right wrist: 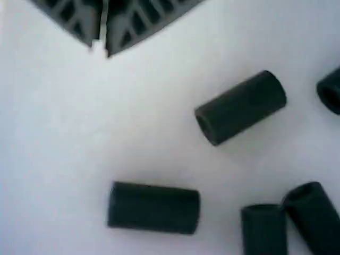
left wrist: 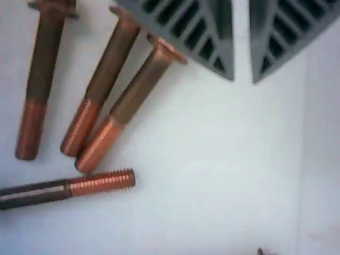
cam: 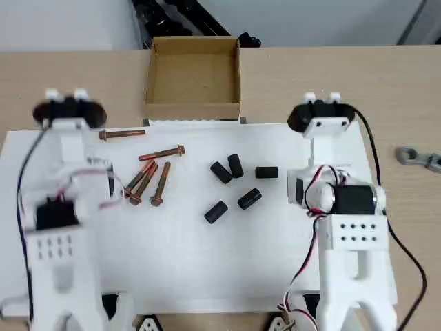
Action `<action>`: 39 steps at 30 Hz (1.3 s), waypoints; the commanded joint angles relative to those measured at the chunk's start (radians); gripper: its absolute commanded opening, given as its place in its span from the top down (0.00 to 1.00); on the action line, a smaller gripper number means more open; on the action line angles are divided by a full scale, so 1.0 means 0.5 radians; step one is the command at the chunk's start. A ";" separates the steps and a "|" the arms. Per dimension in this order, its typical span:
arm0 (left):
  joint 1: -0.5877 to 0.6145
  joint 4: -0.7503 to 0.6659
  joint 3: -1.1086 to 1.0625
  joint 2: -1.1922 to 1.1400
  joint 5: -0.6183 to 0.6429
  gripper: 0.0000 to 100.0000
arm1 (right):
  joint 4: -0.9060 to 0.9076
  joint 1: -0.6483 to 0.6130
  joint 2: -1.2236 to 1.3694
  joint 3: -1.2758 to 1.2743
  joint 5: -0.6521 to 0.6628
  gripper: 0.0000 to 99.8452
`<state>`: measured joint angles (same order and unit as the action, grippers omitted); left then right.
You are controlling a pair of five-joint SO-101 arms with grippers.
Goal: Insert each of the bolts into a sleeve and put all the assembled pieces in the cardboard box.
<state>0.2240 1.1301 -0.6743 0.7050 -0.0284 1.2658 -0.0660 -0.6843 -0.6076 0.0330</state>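
Several copper bolts lie on the left of the white mat (cam: 172, 255): one (cam: 122, 134) far back, one (cam: 162, 152) nearer the middle, and a cluster (cam: 145, 183). Several black sleeves (cam: 238, 186) lie scattered mid-mat. The empty cardboard box (cam: 193, 69) stands behind the mat. My left gripper (left wrist: 241, 78) hovers beside the heads of the bolts (left wrist: 130, 103), jaws slightly open with nothing between them. My right gripper (right wrist: 99, 47) is shut and empty, a short way from one sleeve (right wrist: 241, 106) and another sleeve (right wrist: 154, 207).
A metal tool (cam: 413, 157) lies on the wooden table off the mat's right edge. Both arm bases stand at the mat's front corners. The mat's front half is bare.
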 commanded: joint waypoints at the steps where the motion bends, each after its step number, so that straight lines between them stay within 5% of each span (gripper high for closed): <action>1: 0.000 0.117 0.532 -0.476 0.058 0.99 | -0.002 -0.137 0.109 0.123 0.025 1.00; 9: -0.003 0.362 1.395 -1.467 0.697 0.99 | 0.060 -0.456 0.523 0.381 0.107 1.00; 27: -0.163 1.206 2.947 -2.538 2.053 0.84 | 0.575 -0.483 1.450 1.313 0.334 1.00; 39: -0.098 1.237 3.079 -2.832 2.277 0.82 | 0.578 -0.486 1.453 1.313 0.334 1.00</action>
<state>0.1703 1.7269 0.8232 -0.7204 1.0810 1.5482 -0.3007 0.0476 0.0031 0.1926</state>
